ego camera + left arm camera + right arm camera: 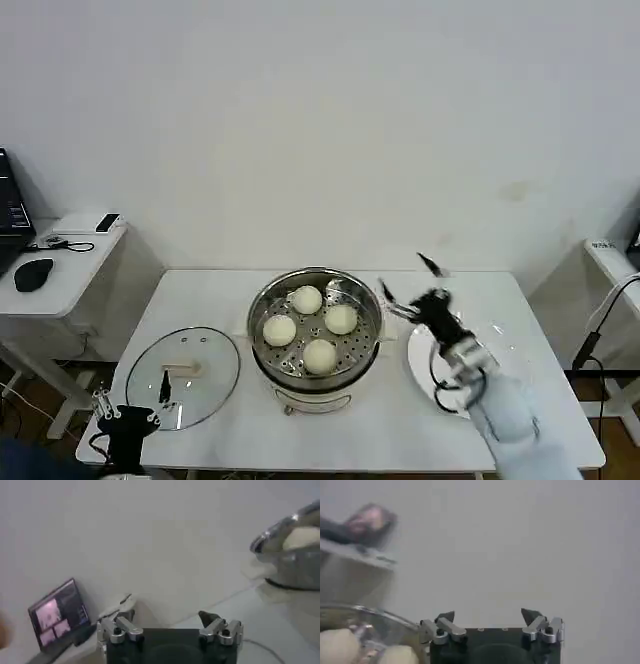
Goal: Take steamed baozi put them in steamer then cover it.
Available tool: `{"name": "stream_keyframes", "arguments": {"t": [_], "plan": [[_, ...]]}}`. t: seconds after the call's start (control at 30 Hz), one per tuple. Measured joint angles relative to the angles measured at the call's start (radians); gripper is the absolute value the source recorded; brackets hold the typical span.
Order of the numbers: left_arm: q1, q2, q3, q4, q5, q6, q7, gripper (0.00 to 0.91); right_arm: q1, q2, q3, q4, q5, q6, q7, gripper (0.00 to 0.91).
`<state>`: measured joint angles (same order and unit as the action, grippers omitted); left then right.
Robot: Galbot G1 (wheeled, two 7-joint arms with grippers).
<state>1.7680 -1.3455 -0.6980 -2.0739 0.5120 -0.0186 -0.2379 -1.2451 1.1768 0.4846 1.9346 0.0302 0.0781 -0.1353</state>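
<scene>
The steamer (pixel 315 338) stands at the middle of the white table with several steamed baozi (pixel 306 299) on its perforated tray. Flat on the table to its left lies the glass cover (pixel 183 375), handle up. My right gripper (pixel 408 278) hovers open and empty just right of the steamer's rim. Its wrist view shows the open gripper (pixel 488 615) above the steamer rim (pixel 370 617) and a baozi (pixel 337 645). My left gripper (pixel 132 398) is open and empty at the cover's near edge. From the left wrist, that gripper (pixel 167 612) is seen with the steamer (pixel 295 560) farther off.
A white plate (pixel 422 360) lies right of the steamer, under my right arm. A side table (pixel 60 270) with a mouse (pixel 33 273) and a laptop (pixel 57 612) stands to the left. Another table edge (pixel 610 260) is at the far right.
</scene>
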Motion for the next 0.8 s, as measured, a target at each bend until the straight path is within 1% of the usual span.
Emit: {"name": "stream_keyframes", "arguments": {"t": [0.1,0.2,0.4,0.57,0.8], "plan": [[-0.008,0.023,-0.002,0.051,0.119,-0.018,-0.009,0.907,-0.118,0.064,0.109,0.021,-0.011,0.029,0.002,0.907],[-0.019,0.055,0.001,0.106,0.234,-0.036,-0.017,0.907,-0.206,0.110,0.192,0.039,-0.021,0.054,0.008,0.907],[-0.056,0.117,0.011,0.219,0.424,-0.054,-0.023,0.907,-0.290,0.170,0.316,0.073,-0.036,0.084,0.042,0.907],[-0.099,0.160,0.020,0.294,0.509,-0.055,-0.014,0.907,-0.336,0.197,0.391,0.093,-0.021,0.098,0.058,0.907],[-0.165,0.207,0.038,0.375,0.571,-0.057,0.002,0.907,-0.377,0.236,0.441,0.097,-0.017,0.123,0.075,0.907]]}}
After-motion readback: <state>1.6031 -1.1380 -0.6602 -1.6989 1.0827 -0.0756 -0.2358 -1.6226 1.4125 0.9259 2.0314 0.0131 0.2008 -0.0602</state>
